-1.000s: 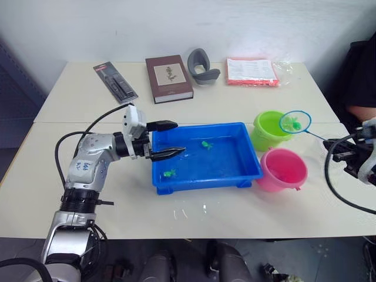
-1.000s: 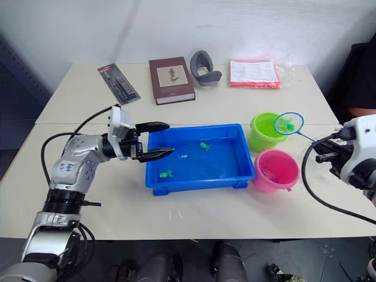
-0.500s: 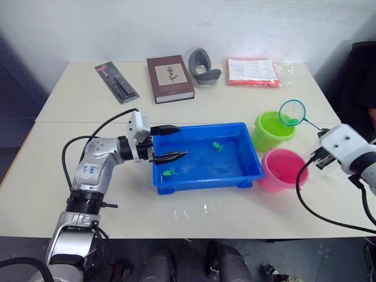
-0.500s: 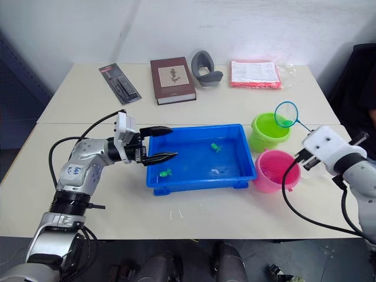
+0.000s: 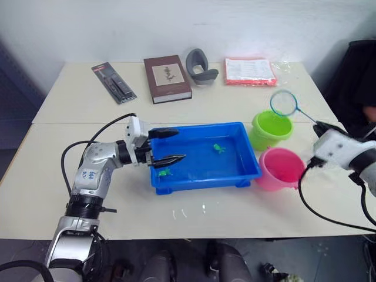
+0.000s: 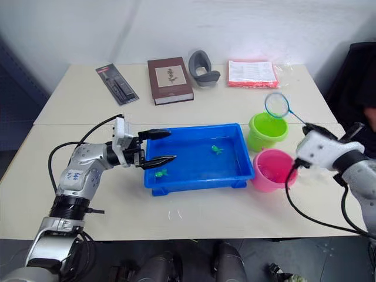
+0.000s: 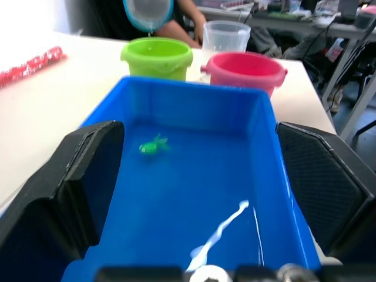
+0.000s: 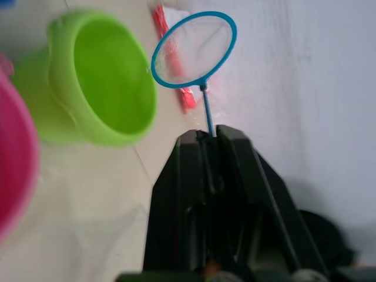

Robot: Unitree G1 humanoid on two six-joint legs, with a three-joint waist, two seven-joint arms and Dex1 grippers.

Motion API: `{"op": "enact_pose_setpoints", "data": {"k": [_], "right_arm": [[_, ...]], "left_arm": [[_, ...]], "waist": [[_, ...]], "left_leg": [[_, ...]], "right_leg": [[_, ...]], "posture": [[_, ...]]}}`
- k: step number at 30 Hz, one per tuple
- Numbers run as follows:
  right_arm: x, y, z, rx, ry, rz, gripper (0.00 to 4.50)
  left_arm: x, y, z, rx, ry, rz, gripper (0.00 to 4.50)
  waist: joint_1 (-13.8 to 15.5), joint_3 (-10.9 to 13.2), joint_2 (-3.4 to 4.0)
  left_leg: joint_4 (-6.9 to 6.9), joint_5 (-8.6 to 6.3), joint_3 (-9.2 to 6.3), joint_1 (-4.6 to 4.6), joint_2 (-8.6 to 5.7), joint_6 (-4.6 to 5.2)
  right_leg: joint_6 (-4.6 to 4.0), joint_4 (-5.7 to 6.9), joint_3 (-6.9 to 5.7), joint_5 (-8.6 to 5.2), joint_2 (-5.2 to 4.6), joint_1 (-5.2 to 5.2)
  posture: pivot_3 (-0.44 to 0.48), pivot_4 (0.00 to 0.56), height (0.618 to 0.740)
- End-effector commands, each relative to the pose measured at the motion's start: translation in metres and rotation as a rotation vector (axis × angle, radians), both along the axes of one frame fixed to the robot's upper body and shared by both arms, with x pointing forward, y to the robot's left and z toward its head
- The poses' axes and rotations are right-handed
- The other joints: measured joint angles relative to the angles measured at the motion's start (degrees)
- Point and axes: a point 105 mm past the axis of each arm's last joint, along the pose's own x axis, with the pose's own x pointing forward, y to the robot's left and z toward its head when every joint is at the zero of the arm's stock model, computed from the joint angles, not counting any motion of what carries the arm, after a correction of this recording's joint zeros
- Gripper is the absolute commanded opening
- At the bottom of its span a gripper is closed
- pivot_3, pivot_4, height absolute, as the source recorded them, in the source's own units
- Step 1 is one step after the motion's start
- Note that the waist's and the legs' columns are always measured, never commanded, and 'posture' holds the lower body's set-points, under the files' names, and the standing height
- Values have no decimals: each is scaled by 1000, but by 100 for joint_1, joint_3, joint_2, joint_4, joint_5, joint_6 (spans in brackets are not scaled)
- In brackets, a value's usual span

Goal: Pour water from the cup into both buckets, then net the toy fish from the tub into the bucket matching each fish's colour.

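Over the lime green bucket (image 5: pixel 271 130), your right gripper (image 8: pixel 211 141) is clamped on the net (image 5: pixel 284 103) handle, hoop up above the far rim. Pink bucket (image 5: pixel 283 169) sits touching it on the near side. Your left gripper (image 5: pixel 167 145) hangs spread wide at the left end of the blue tub (image 5: pixel 247 171), holding nothing. 2 green toy fish (image 5: pixel 218 148) sit in the tub water. Clear cup (image 7: pixel 226 36) stands on the counter (image 5: pixel 82 111) behind the buckets.

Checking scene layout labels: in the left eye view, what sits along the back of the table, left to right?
Black blister pack → brown book → grey curved holder → red-edged packet of sheets.
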Motion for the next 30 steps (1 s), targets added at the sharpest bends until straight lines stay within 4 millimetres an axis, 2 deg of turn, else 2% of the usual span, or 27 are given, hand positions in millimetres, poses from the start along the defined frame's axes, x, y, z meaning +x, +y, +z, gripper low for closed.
{"op": "enact_pose_setpoints", "data": {"k": [1, 4, 7, 10, 12, 13, 16, 21, 25, 30], "right_arm": [[-14, 33, 20, 101, 46, 143, 0], [-23, 62, 3, 222, 187, 247, 0], [-24, 75, -17, 174, 267, 259, 0], [-18, 77, -31, 28, 265, 219, 0], [-13, 72, -42, -147, 244, 184, 0], [-10, 69, -43, -178, 227, 163, 0], [-3, 69, -42, -160, 174, 158, 0], [6, 65, -60, -248, 167, 130, 0], [8, 74, -71, -241, 229, 154, 0], [6, 89, -69, -241, 320, 178, 0]], "left_arm": [[0, 20, 3, 21, -36, 44, 4441], [1, 31, -2, 39, -28, 63, 4441], [1, 36, -5, 45, -25, 71, 4441], [2, 38, -6, 47, -24, 72, 4441], [3, 38, -6, 46, -24, 73, 4441], [3, 39, -6, 45, -24, 72, 4441], [2, 39, -7, 44, -19, 66, 4441], [2, 40, -3, 35, -22, 67, 4441], [1, 40, -3, 37, -23, 65, 4441], [0, 39, -2, 52, -24, 57, 4441]], "waist": [[5, 0, 0], [18, 0, 0], [75, 0, -1], [70, 0, -1], [57, 0, -1], [51, 0, -1], [43, 0, -2], [33, 0, -2], [34, 0, -2], [32, 0, -2]], "left_leg": [[0, 0, -5, 0, 3, 0], [0, 0, -14, -2, 3, 0], [5, -1, -16, -7, -7, 3], [11, -3, -19, -15, -16, 11], [10, -4, -16, -15, -19, 13], [10, -4, -13, -15, -19, 13], [8, -4, -11, -13, -15, 12], [8, -2, -10, -11, -11, 9], [9, -2, -9, -11, -11, 9], [9, -2, -10, -11, -10, 9]], "right_leg": [[-3, 0, 0, -1, 0, 1], [-6, -1, 1, -3, -4, 3], [-6, 0, -2, -3, -14, 4], [-2, 0, -5, -1, -25, 3], [-1, -1, -7, -1, -26, 2], [-1, -1, -8, -1, -25, 0], [-1, 0, -14, -1, -20, 0], [-1, 1, -16, -1, -14, 0], [-1, 1, -16, -1, -15, 0], [-1, 2, -16, -1, -13, 0]], "posture": [[0, 150, 740], [0, 150, 740], [0, 150, 740], [0, 150, 740], [0, 150, 740], [0, 150, 740], [0, 150, 740], [0, 150, 740], [0, 150, 740], [0, 150, 740]]}}
